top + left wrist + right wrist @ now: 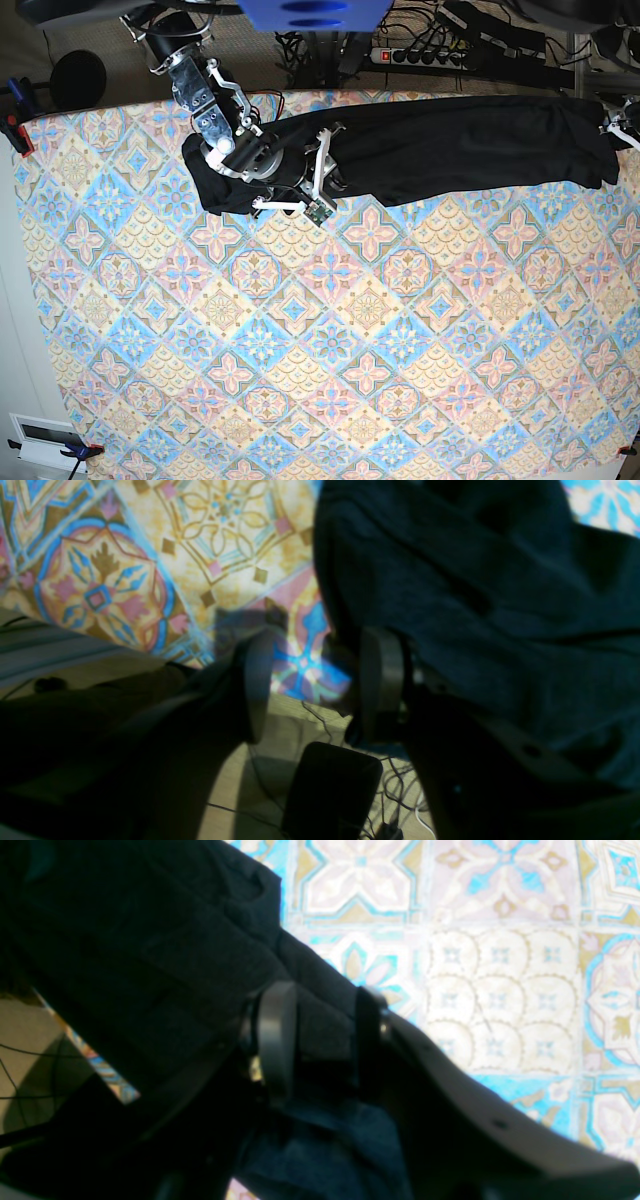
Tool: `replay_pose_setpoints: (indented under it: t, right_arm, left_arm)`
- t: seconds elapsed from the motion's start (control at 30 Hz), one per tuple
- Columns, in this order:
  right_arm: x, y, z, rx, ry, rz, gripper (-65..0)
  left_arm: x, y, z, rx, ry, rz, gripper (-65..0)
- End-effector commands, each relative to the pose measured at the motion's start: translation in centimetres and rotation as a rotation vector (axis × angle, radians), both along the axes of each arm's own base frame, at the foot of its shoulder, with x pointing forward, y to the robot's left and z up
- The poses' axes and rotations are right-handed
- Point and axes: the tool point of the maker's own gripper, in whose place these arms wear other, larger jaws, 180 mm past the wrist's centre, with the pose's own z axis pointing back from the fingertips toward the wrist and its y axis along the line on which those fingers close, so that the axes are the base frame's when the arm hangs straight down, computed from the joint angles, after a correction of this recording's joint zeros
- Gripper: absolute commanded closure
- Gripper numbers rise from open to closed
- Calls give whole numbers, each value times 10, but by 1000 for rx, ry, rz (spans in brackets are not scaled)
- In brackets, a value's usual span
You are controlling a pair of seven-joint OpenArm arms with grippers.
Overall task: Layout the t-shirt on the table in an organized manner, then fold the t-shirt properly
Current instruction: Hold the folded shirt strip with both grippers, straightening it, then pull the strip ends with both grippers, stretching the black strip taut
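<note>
Item: the t-shirt, black, stretched as a long band along the far edge of the table.

Right gripper: we see it part open above the t-shirt near the far left corner.

Left gripper: fingers spread, released, beside the garment's end at the far right edge.

We note the near table surface bare.

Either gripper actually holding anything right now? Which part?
Right gripper is part open and empty above the t-shirt, at its end near the table edge. Left gripper is open beside the other end, holding nothing.
</note>
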Motion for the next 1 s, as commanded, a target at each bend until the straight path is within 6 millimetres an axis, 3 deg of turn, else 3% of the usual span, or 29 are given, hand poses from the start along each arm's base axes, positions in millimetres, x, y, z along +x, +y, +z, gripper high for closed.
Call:
replay_pose_setpoints:
  t: [0.0,0.3,0.6,0.7,0.8,0.97]
  right_arm:
    - [8,3,12,29,-37,0,-199]
    - [9,2,12,28,-38,-4,-199]
    - [9,2,12,28,-38,-4,-199]
    - [9,2,11,27,-36,-5,-199]
    - [24,1,19,22,-70,-6,-199]
    - [38,3,31,26,-111,-4,-199]
  left_arm:
    - [12,11,14,31,-39,-5,-285]
    - [35,-8,-5,-18,-70,-29,-285]
    - [25,-53,-37,-144,-27,-68,-285]
    - [16,-61,-41,-202,-7,-51,-285]
    - [12,-68,-42,-242,12,-65,-281]
    - [12,-66,-39,-235,21,-89,-278]
